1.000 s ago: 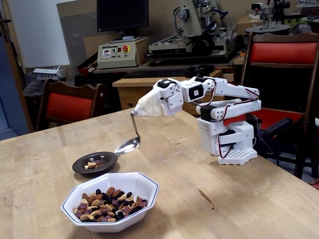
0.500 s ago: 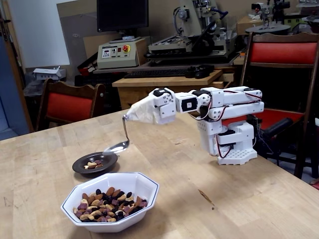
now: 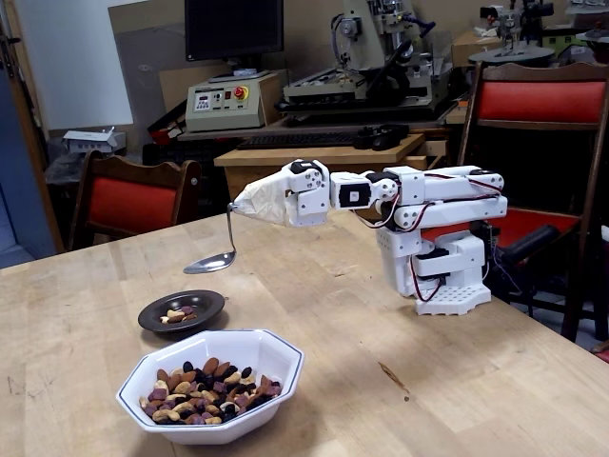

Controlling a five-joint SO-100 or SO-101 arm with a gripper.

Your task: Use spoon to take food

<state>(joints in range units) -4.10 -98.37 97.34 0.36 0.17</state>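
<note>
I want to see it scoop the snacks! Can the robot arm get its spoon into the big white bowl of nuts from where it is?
Probably yes. The spoon hangs above the table behind the small dark plate, and nothing stands between it and the open-topped white bowl.

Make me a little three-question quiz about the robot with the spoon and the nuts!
1. True or false: the shiny silver metal spoon hangs in the air, above the table.
2. Which dish holds more nuts and dried fruit: A, the white octagonal bowl, or B, the small dark round plate?
3. Fill in: beige tape covers the white gripper, binding on the spoon's ____.

Key: 1 true. 2 A. 3 handle.
</note>
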